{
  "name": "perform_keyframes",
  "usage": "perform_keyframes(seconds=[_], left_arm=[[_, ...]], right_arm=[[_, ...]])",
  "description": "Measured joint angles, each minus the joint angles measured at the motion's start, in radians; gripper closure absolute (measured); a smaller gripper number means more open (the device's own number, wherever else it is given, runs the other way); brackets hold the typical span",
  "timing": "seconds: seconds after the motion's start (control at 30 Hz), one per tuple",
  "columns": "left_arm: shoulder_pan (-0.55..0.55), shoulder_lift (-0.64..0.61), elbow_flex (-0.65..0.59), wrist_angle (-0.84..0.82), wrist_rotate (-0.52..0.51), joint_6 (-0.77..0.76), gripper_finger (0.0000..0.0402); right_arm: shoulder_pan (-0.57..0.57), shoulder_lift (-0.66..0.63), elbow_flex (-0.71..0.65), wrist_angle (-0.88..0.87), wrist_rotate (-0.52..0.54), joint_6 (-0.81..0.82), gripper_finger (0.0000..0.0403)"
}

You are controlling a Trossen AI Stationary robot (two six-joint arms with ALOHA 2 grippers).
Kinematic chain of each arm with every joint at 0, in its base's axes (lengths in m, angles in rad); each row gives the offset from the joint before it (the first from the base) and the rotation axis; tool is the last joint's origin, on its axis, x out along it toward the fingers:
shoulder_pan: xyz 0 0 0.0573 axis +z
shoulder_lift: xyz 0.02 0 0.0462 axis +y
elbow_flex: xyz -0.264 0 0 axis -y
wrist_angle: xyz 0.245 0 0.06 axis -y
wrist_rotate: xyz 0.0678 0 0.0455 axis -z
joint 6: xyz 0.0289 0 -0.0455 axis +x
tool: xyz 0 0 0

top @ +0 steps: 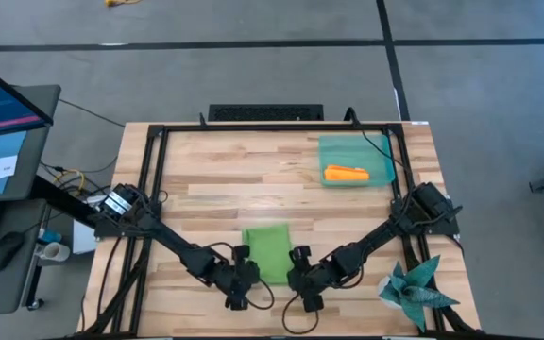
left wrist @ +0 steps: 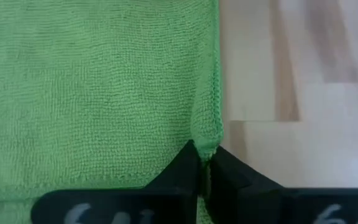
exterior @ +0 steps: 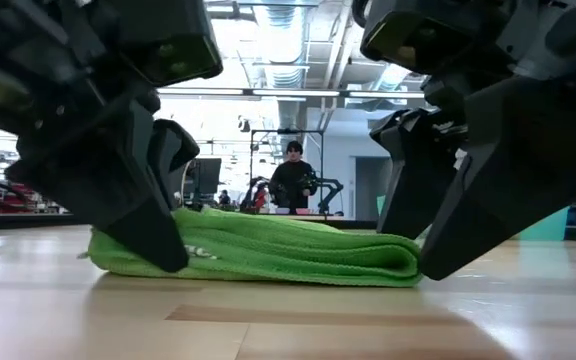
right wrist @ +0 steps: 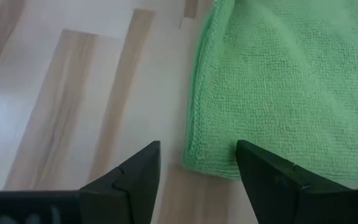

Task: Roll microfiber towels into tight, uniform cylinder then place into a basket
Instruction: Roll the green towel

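The lime green towel (top: pixel 269 253) lies folded flat on the desk (top: pixel 215 189), near the front edge and between your two arms, and it is not rolled yet. Your left hand (left wrist: pixel 204 163) is clenched on the hem at one near corner of this towel; the wrist view shows the fabric pinched between the fingers. Your right hand (right wrist: pixel 197 163) is released, its fingers spread at the other near corner with the folded edge just between them, but nothing is gripped. I judge the step in hand is to take both near corners before the rolling starts. To do it well, you should close the right hand on all layers of the corner, not only the top one, and keep it at the same level as the left. Then turn both hands together and at equal speed, otherwise the cylinder may become a cone. Keep a light tension across the edge. The orange towel (top: pixel 346 174) is already rolled and lies inside the teal basket (top: pixel 378 149), at the far right of the desk.
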Motion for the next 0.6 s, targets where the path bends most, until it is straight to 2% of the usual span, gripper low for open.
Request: perform_keyframes(seconds=[0.6], left_arm=[[0.004,0.000,0.105,-0.054,-0.037,-0.038,0.0398]], right_arm=[[0.000,0.000,0.000,-0.042,0.022,0.004,0.0178]])
